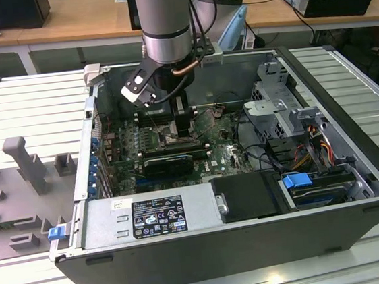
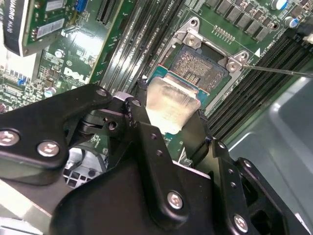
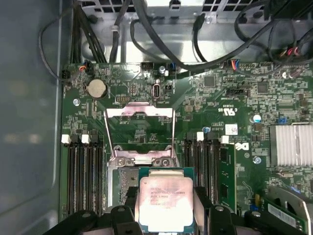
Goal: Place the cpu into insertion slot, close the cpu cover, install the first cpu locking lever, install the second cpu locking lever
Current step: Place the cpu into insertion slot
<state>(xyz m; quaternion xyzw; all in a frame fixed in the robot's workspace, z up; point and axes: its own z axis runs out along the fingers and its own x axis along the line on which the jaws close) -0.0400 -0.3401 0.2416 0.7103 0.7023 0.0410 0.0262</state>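
One arm reaches down into the open computer case (image 1: 357,185) in the exterior view. Its gripper (image 1: 185,130) is low over the middle of the green motherboard (image 1: 126,155), well apart from the power supply (image 1: 150,217) along the case's front edge. The approach looks straight down, which I judge suits a chip that must drop flat into its seat.

In the second wrist view the two black fingers (image 2: 198,132) are clenched on opposite edges of the cpu (image 2: 171,103), holding its pale metal top up and roughly level. The chip hangs partly over the insertion slot (image 2: 203,66), whose bare contact field lies exposed. I cannot tell whether the chip touches the rim. A thin metal rod (image 2: 279,71) angles away from one socket corner, clear of the opening.

In the first wrist view the cpu cover (image 3: 140,111) is swung up on its hinge and stands open, so its window frame leaves the slot free. The chip's edges run nearly square to the socket's silvery rim, an alignment that seating seems to need. Memory slots (image 3: 83,171) flank the socket on both sides.
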